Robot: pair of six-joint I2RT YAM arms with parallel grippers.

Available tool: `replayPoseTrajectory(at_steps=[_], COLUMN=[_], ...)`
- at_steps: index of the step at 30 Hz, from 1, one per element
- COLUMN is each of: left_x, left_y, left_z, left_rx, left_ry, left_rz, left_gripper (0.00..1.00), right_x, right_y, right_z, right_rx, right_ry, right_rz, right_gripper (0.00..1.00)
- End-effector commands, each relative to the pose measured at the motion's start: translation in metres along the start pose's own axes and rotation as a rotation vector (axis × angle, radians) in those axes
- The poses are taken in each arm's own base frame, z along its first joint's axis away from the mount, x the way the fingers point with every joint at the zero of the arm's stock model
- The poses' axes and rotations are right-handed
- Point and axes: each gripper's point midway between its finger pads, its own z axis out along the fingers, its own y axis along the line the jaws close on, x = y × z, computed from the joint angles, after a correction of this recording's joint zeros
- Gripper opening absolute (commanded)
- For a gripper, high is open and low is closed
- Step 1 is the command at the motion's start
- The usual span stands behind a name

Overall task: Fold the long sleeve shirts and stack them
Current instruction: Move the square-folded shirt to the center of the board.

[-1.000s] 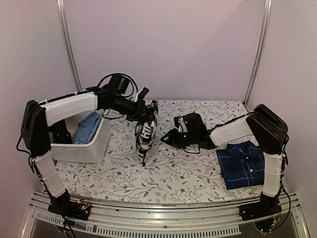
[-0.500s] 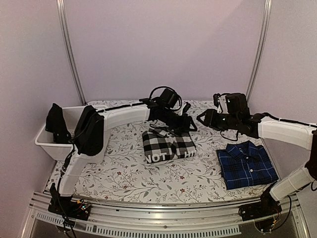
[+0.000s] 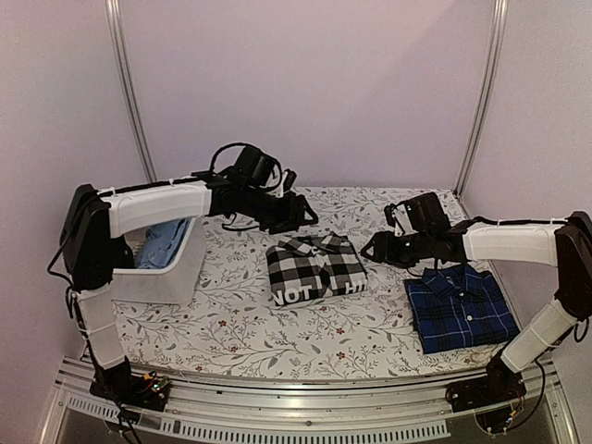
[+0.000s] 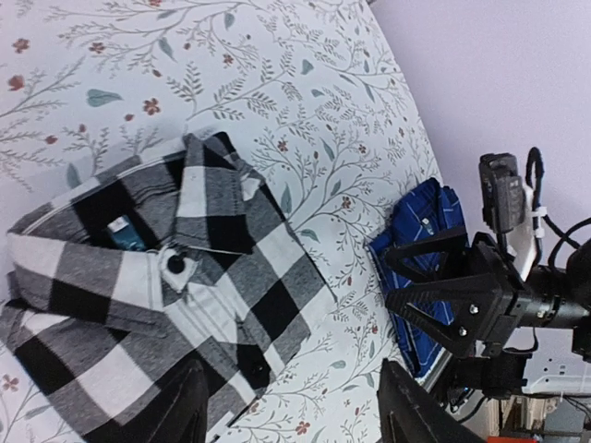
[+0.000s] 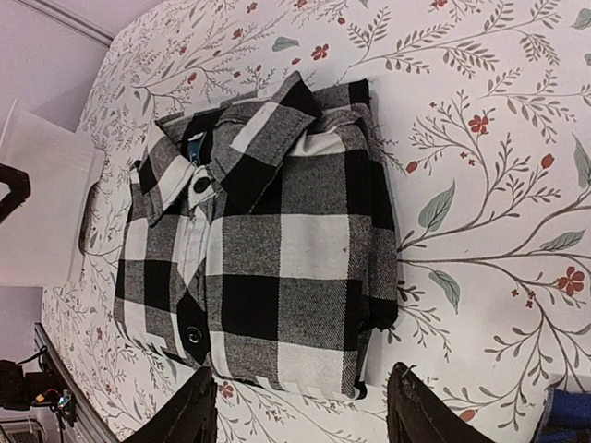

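Floral tablecloth: checked shirt central, navy shirt near right edge.

You have the middle shirt lying flat on the table, and everything else sits around it. To its left stands the bin with a bundle of cloth in it, and to its right, a little nearer the arm bases and apart from it, lies the second shirt. The left gripper hangs just behind the middle shirt, and the right gripper hangs just to its right, short of the second shirt.
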Motion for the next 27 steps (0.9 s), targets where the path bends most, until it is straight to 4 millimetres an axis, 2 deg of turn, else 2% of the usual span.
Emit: replayPoseTrajectory(at_steps=[1, 7, 9, 12, 18, 22, 27], left_x=[0.018, 0.06, 0.08, 0.096, 0.118, 0.129, 0.146], left_y=[0.041, 0.07, 0.081, 0.088, 0.09, 0.095, 0.09], left_z=[-0.016, -0.026, -0.024, -0.02, -0.013, -0.012, -0.007], left_rx=[-0.037, -0.057, -0.059, -0.053, -0.022, -0.028, -0.022], left_ry=[-0.02, 0.015, 0.045, 0.067, 0.111, 0.129, 0.162], left_rz=[-0.078, -0.139, -0.165, -0.187, -0.224, -0.266, -0.277], left_gripper=[0.62, 0.6, 0.6, 0.6, 0.59, 0.54, 0.51], right_x=[0.003, 0.019, 0.026, 0.038, 0.058, 0.061, 0.065], right_y=[0.0, -0.008, -0.01, -0.012, -0.013, -0.014, -0.017], right_z=[0.021, 0.034, 0.035, 0.04, 0.049, 0.049, 0.047], right_rx=[-0.016, -0.015, -0.017, -0.032, -0.039, -0.04, -0.033], right_ry=[0.047, 0.104, 0.12, 0.155, 0.207, 0.209, 0.207], right_rz=[-0.046, -0.039, -0.035, -0.031, -0.022, -0.005, 0.002], right_gripper=[0.61, 0.57, 0.57, 0.55, 0.53, 0.52, 0.51])
